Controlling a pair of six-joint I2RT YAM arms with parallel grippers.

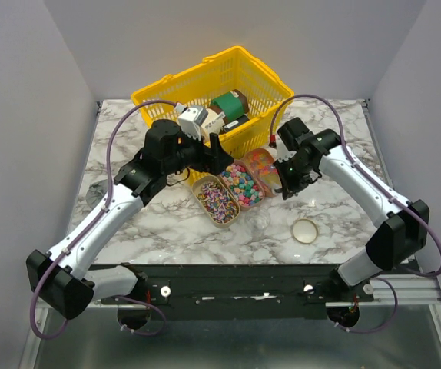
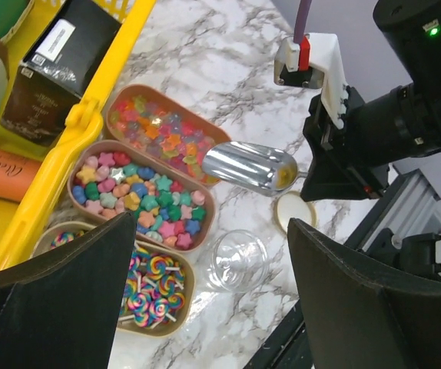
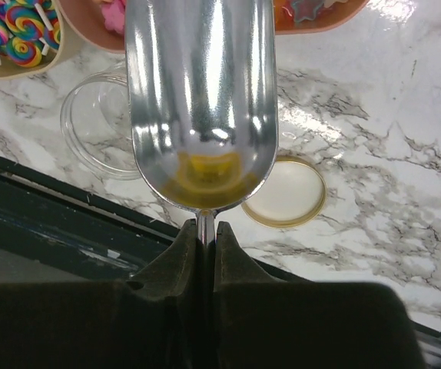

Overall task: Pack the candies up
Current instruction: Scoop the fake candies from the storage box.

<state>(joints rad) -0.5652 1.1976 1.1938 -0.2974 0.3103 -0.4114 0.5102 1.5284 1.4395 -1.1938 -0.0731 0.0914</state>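
none of the tiny multicoloured candies (image 2: 140, 196) are in the clear glass jar (image 2: 237, 260) yet; its round cream lid (image 2: 293, 211) lies beside it. the right gripper (image 3: 203, 234) pinches an empty silver metal scoop (image 3: 201, 100). the left gripper (image 2: 211, 231) is spread, holding nothing. beyond, the candies fill three oval trays (image 2: 71, 187).

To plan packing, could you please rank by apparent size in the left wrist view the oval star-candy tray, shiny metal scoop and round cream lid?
1. Oval star-candy tray.
2. Shiny metal scoop.
3. Round cream lid, partly hidden.

Left claw (image 2: 213, 227) spread wide, right claw (image 3: 205, 234) pinched tight.
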